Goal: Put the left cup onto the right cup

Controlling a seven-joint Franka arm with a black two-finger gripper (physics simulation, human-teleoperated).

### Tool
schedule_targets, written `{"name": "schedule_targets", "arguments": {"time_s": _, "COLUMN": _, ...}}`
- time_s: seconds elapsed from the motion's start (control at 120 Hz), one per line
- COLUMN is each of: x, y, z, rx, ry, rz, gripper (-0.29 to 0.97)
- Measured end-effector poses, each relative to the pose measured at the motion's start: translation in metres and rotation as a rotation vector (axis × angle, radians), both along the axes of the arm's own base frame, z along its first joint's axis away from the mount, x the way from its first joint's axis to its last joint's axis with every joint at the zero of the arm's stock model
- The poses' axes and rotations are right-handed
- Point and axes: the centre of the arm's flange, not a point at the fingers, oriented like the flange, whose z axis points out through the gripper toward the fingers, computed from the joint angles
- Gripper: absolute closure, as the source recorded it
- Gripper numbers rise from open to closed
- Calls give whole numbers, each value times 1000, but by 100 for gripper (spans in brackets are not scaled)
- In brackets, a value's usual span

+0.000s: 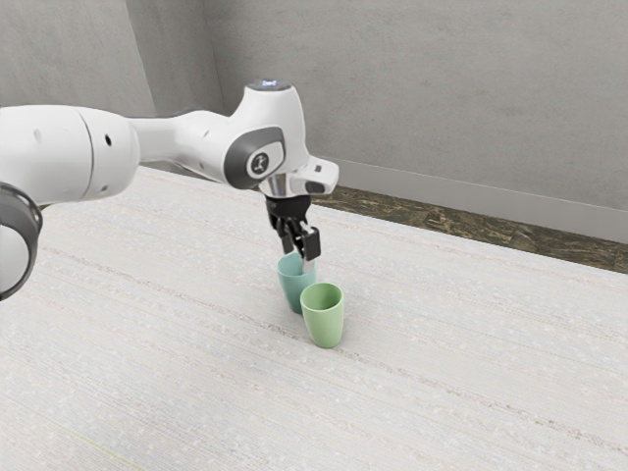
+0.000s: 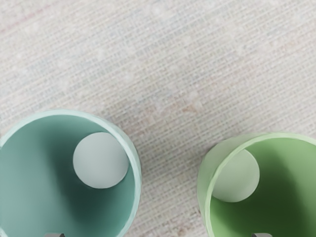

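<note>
The white arm [image 1: 147,142] is reaching in from the exterior view's left and holding the black tool [image 1: 302,247] pointed down over the teal cup [image 1: 290,285]. The tool's fingers [image 1: 310,242] are standing spread apart, gripping nothing, with their tips sitting at about the height of the teal cup's rim. Whether a tip is brushing that rim is not something the views are settling.

The teal cup is standing upright on the pale woven counter [image 1: 442,373], mouth up, just behind the light green cup [image 1: 322,316] and toward the exterior view's left of it. The green cup is likewise standing upright on the counter.

In the wrist view, both cups are showing their open mouths and pale round bottoms, and a strip of bare counter is running between them, so the teal cup is sitting close beside the green cup without touching it. Both cups are lying just under the hand.

A grey wall [image 1: 442,78] is rising behind the counter, well beyond the green cup.
</note>
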Motion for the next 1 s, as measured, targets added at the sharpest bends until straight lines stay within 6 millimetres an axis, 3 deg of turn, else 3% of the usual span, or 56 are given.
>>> {"name": "schedule_targets", "arguments": {"time_s": 1.0, "x": 9, "y": 0, "z": -27, "rx": -5, "ry": 27, "rz": 2, "gripper": 29}}
